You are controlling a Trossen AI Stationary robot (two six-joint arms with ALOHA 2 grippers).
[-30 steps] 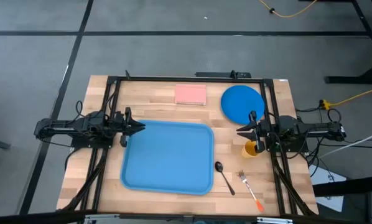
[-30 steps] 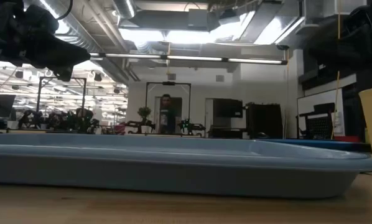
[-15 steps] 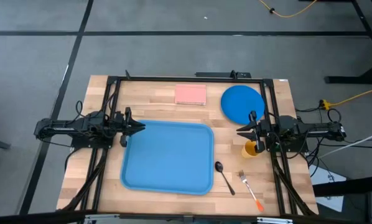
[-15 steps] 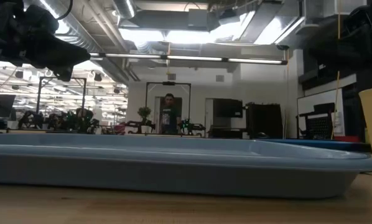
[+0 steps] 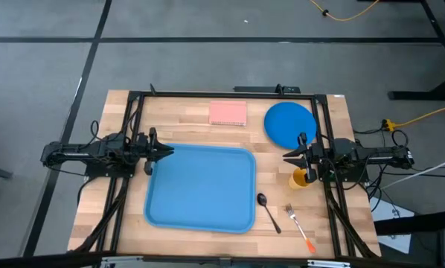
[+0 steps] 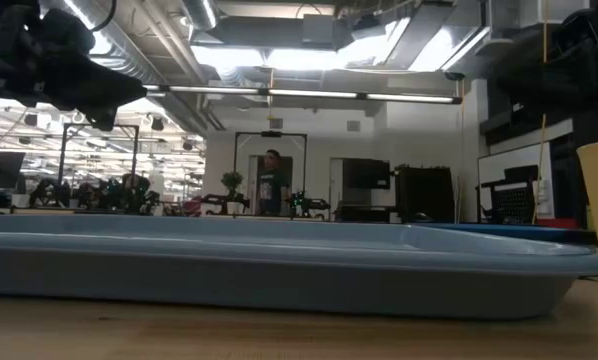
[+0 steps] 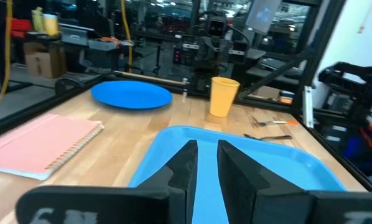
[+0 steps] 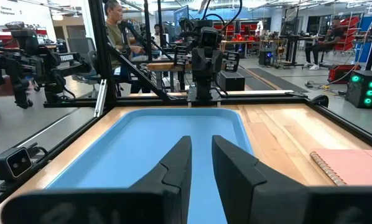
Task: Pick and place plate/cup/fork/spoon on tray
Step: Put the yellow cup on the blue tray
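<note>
A light-blue tray [image 5: 201, 187] lies bare at the centre of a wooden table [image 5: 117, 106] as two dark robot arms wait on either side of it. The left gripper [image 5: 165, 152] hangs over the tray's far left corner, its two fingers [image 7: 183, 163] a narrow gap apart and holding nothing. The right gripper [image 5: 288, 158] hangs just off the tray's far right corner, its fingers [image 8: 176, 163] likewise slightly parted and empty. The round blue plate [image 5: 289, 123] rests flat at the far right of the table, beside a pink pad [image 5: 228, 113] that lies to its left along the far edge. The yellow-orange cup [image 5: 301, 179] stands upright to the right of the tray, partly under the right arm's wrist. Nearer the front edge, the dark spoon [image 5: 267, 211] lies just right of the tray's near right corner, bowl toward the far side, and the orange-handled fork [image 5: 299, 228] lies a little farther right, tines pointing far and handle near. From table height, the tray's rim [image 6: 279, 270] fills the foreground, and a person [image 6: 271, 182] stands in the room well beyond the table.
</note>
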